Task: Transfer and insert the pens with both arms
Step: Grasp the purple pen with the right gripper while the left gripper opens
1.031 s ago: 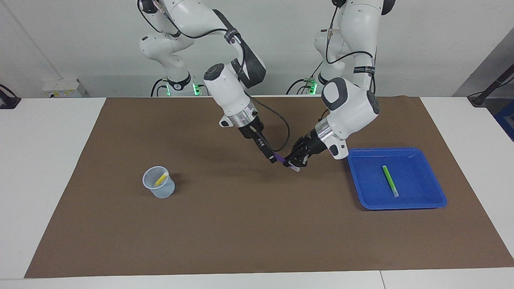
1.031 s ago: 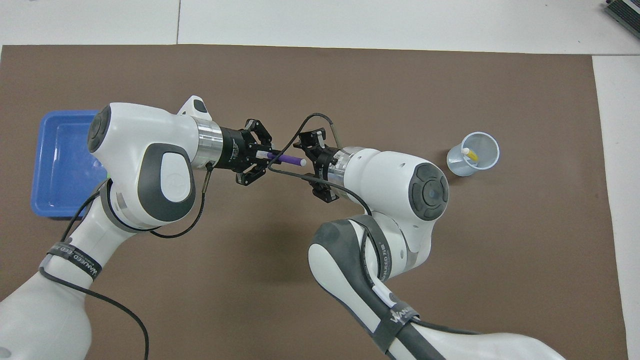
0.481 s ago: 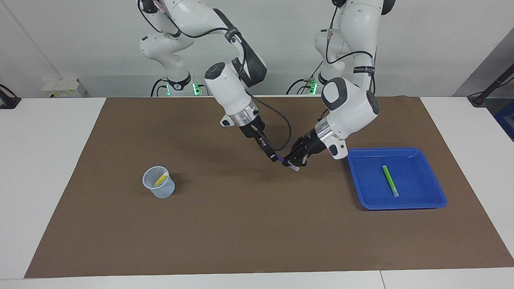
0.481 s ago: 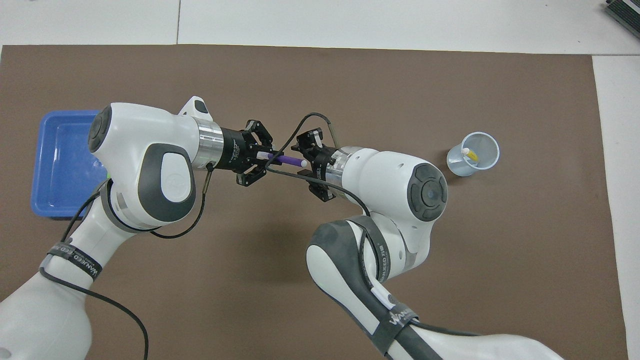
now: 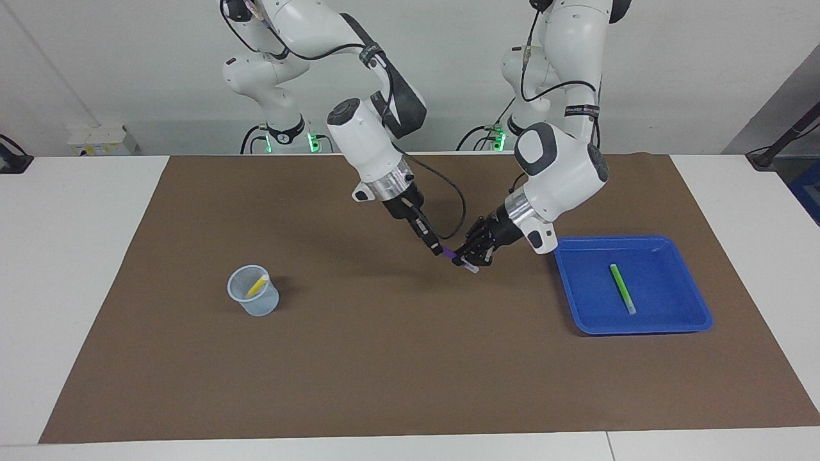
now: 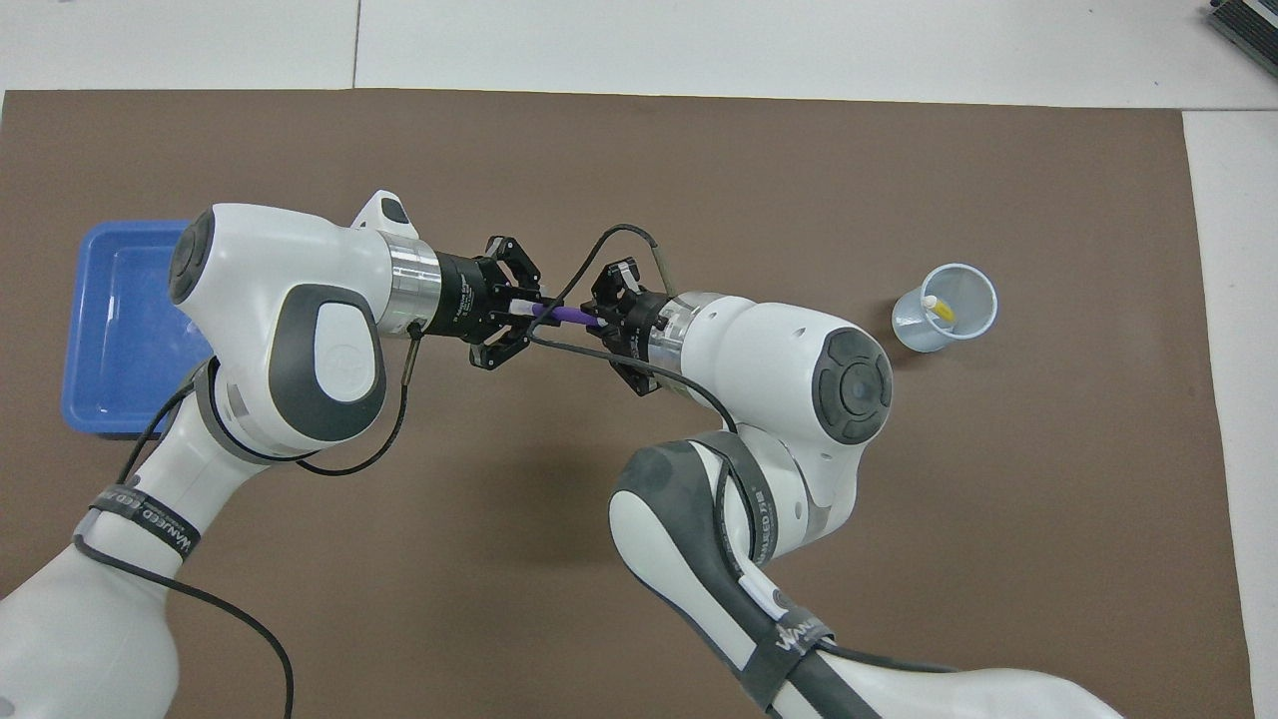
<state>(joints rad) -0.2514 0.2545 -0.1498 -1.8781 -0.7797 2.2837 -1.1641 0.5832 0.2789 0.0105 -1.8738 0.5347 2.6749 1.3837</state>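
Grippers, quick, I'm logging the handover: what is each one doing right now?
Left gripper: shut on the purple pen, above the mat.
Right gripper: at the pen's other end; grip cannot be told.

Brightness: even and bright in both views, nothing dim.
Light source: overhead and diffuse, no hard beam showing.
Shadows: soft dark patches on the brown mat (image 5: 384, 358) under both arms; a small one beside the clear cup (image 5: 254, 291).
Glare: pale sheen on the blue tray (image 5: 695, 301) floor; highlights on the white arm shells.
Focus: sharp across the tabletop (image 5: 77, 269).
Distortion: edges read straight.
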